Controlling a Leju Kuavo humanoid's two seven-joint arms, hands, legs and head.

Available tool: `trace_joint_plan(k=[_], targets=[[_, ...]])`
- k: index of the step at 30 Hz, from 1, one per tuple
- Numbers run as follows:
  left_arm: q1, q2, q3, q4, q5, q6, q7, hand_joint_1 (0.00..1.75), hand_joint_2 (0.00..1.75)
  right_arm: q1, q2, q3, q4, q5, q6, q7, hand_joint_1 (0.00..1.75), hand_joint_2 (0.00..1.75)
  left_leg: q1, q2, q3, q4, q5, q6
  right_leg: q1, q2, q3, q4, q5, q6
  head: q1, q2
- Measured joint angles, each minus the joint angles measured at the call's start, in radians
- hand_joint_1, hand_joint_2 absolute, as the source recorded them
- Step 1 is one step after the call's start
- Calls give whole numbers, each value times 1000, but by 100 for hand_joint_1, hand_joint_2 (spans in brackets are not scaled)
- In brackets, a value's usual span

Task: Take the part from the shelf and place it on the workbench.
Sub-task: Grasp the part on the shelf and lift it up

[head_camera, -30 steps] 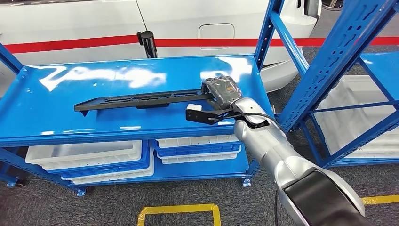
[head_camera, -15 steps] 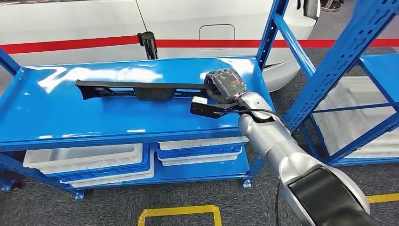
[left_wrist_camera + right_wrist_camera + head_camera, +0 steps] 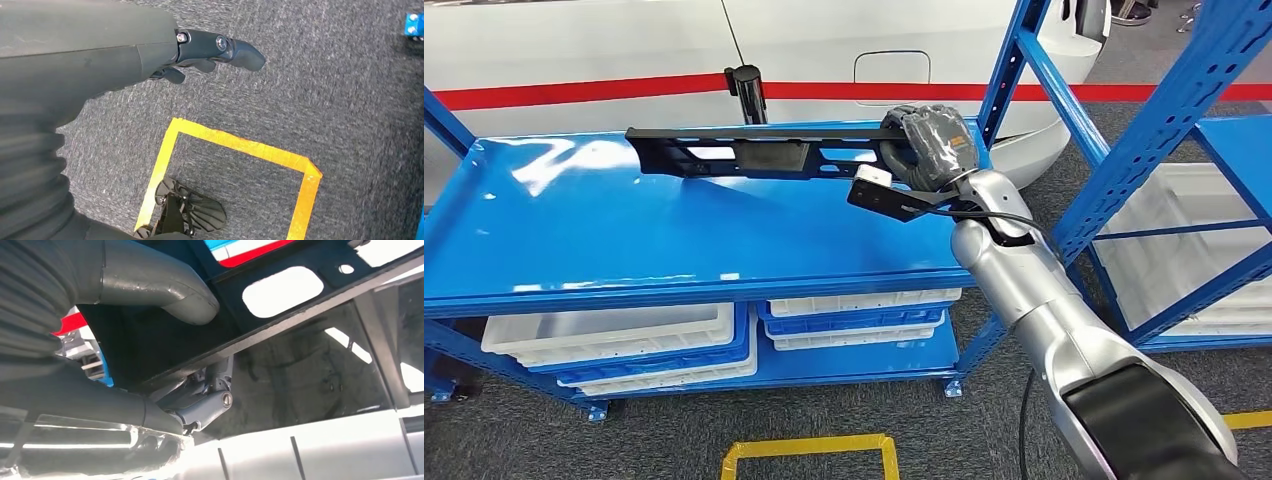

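Observation:
The part [image 3: 754, 155] is a long, flat black plastic panel with cut-out slots. My right hand [image 3: 929, 145] grips its right end and holds it level in the air above the back of the blue shelf top [image 3: 674, 240]. In the right wrist view the panel [image 3: 300, 315] runs out from between the grey thumb [image 3: 160, 290] and the darker fingers [image 3: 205, 407]. My left hand [image 3: 200, 50] hangs over the grey carpet and holds nothing, its fingers stretched out.
Behind the shelf stands a white car with a red barrier belt in front of it, and a black post [image 3: 746, 90] rises at the shelf's back edge. Blue rack uprights [image 3: 1144, 150] stand at the right. White bins [image 3: 614, 335] sit on the lower level. Yellow tape [image 3: 804, 450] marks the floor.
My right hand has raised the panel off the shelf top and carried it up and toward the back; its far end has lifted clear of the surface.

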Motion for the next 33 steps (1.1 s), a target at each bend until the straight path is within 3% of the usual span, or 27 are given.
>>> trace_joint_plan(k=[10, 12, 14, 16, 18, 19, 20, 21, 23, 24, 26, 29, 31, 33], targets=[[0, 2, -17, 0, -29, 4, 15, 0, 175, 42, -22, 0, -70, 20, 10, 18, 164, 175, 0, 0, -3, 7, -6, 10, -14, 0, -1, -2, 1, 8, -1, 0], [0, 3, -18, 0, -30, 5, 17, 0, 175, 47, -22, 0, -72, 21, 10, 18, 164, 175, 0, 0, -3, 8, -5, 16, -18, 0, 1, -5, 4, 12, -1, 0], [-1, 3, -20, 0, -31, 5, 18, 0, 175, 48, -24, -1, -77, 21, 10, 19, 164, 175, 4, 3, 2, -6, 6, 30, -15, 0, -4, 3, -4, 17, 0, 0], [-2, 3, -23, 0, -31, 5, 20, 0, 175, 49, -28, -2, -80, 21, 10, 19, 164, 175, 8, 7, 7, -21, 19, 43, -12, 0, -37, 75, -49, 8, 2, 0], [-3, 3, -25, 0, -33, 5, 23, 0, 175, 56, -34, -3, -81, 21, 10, 20, 164, 175, 7, 8, 3, -23, 24, 47, -12, -1, -98, 215, -114, -4, 4, 0], [-3, 3, -26, 0, -35, 5, 25, 0, 175, 62, -36, -4, -82, 22, 10, 21, 164, 175, 7, 7, 1, -22, 25, 47, -11, -1, -122, 273, -133, -4, 4, 0], [-3, 3, -27, 0, -36, 5, 26, 0, 175, 69, -38, -4, -83, 22, 10, 22, 164, 175, 7, 6, -1, -22, 27, 46, -11, -1, -129, 297, -137, 0, 4, 0], [-2, 2, -28, 0, -36, 5, 26, 0, 175, 74, -39, -5, -85, 23, 11, 24, 164, 175, 7, 6, -4, -21, 29, 44, -11, -1, -115, 280, -124, 8, 5, 0], [-2, 1, -30, 0, -37, 5, 27, 0, 175, 77, -41, -9, -92, 26, 11, 26, 164, 175, 9, 4, -11, -15, 32, 37, -15, -4, -41, 148, -79, 23, 6, 0], [-3, 1, -30, 0, -38, 5, 28, 0, 175, 77, -41, -11, -96, 28, 11, 26, 164, 175, 8, 4, -16, -10, 33, 32, -14, -4, -5, 87, -58, 25, 6, 0], [-3, 2, -31, 0, -39, 5, 29, 0, 175, 79, -42, -15, -104, 31, 12, 28, 164, 175, 5, 2, -26, 2, 35, 21, -11, -1, 24, 30, -39, 19, 4, 0], [0, 2, -31, 0, -39, 5, 29, 0, 175, 83, -42, -16, -110, 36, 12, 29, 164, 175, 11, 2, -41, 16, 31, 5, -14, 3, 9, 33, -29, -2, 0, 0], [1, 3, -31, 0, -39, 5, 29, 0, 175, 83, -41, -17, -112, 36, 13, 30, 164, 175, 17, 4, -63, 73, -28, -7, -17, 2, -2, 31, -16, -22, -1, 0], [1, 3, -31, 0, -39, 5, 29, 0, 175, 84, -40, -17, -113, 36, 13, 30, 164, 175, 20, 5, -102, 203, -122, -17, -11, 1, -16, 32, -4, -36, -2, 0]])
